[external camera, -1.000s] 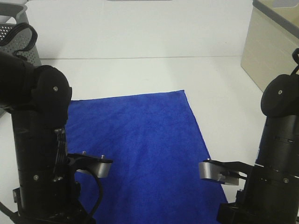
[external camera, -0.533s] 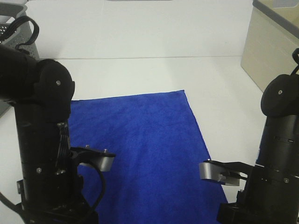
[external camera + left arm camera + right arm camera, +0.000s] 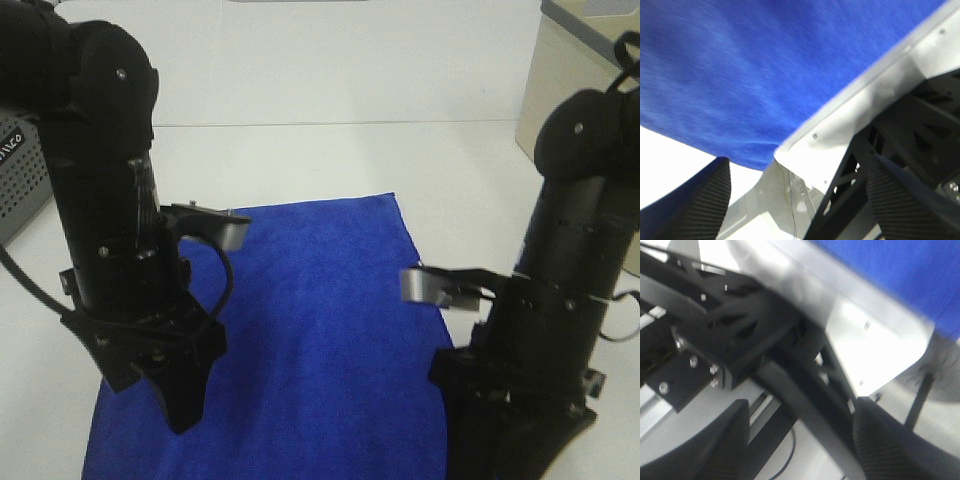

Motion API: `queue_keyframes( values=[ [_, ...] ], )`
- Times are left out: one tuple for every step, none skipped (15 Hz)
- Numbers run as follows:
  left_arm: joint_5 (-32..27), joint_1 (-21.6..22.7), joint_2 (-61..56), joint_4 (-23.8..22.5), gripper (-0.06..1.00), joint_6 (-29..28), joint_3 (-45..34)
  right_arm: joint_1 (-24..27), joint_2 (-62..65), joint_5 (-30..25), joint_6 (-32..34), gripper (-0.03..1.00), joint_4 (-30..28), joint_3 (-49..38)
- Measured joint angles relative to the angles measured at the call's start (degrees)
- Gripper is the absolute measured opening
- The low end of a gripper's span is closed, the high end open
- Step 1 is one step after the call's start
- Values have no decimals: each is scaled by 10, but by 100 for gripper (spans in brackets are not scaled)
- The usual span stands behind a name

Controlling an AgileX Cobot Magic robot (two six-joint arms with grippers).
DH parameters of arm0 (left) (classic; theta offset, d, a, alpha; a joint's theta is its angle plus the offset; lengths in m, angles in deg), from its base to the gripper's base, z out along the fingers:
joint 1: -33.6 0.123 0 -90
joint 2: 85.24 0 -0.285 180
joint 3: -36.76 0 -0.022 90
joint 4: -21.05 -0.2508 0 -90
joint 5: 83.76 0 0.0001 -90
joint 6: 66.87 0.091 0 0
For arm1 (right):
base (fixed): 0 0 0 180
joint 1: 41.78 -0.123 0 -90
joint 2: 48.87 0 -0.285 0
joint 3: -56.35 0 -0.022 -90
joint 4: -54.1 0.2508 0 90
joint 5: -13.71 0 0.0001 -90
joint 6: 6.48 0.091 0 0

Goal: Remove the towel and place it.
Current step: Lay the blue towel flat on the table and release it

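Note:
The royal-blue towel (image 3: pixel 310 330) lies spread flat on the white table (image 3: pixel 330 160). My left gripper (image 3: pixel 183 395) points down over the towel's near left part, open and empty. In the left wrist view its dark fingertips (image 3: pixel 695 200) stand far apart, with the towel (image 3: pixel 750 75) beyond them. My right gripper (image 3: pixel 512 440) hangs just off the towel's near right edge, open and empty. In the right wrist view its fingertips (image 3: pixel 895 450) are spread, and a corner of the towel (image 3: pixel 900 275) shows.
A grey perforated basket (image 3: pixel 22 170) stands at the left, behind the left arm. A beige box (image 3: pixel 572 85) stands at the back right. The wrist views show the table's front edge and the dark frame (image 3: pixel 715 330) under it.
Both arms have lifted and swung forward from the near edge. The left gripper now hangs over the towel's near left part, the right beside its near right edge. The towel has not moved.

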Motion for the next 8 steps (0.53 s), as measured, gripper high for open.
queue_keyframes(
  values=[
    [0, 15, 0, -7, 71, -2, 13, 0, 0, -1, 1, 61, -14, 44],
    [0, 34, 0, -10, 71, -3, 25, 0, 0, 1, 10, 61, -28, 89],
    [-1, 55, 0, -15, 71, -4, 36, 0, 0, 13, 17, 61, -41, 128],
    [-1, 74, 0, -22, 71, -4, 44, 0, 0, 30, 30, 61, -55, 166],
    [1, 115, 0, -29, 71, -4, 48, 1, 0, 51, 60, 61, -94, 236],
    [7, 132, 0, -34, 71, -4, 48, 1, 0, 55, 74, 61, -115, 261],
    [13, 150, 0, -41, 71, -10, 48, 1, 0, 57, 85, 61, -135, 281],
    [22, 166, 0, -51, 71, -19, 48, 4, -2, 57, 93, 61, -153, 300]
  ],
)
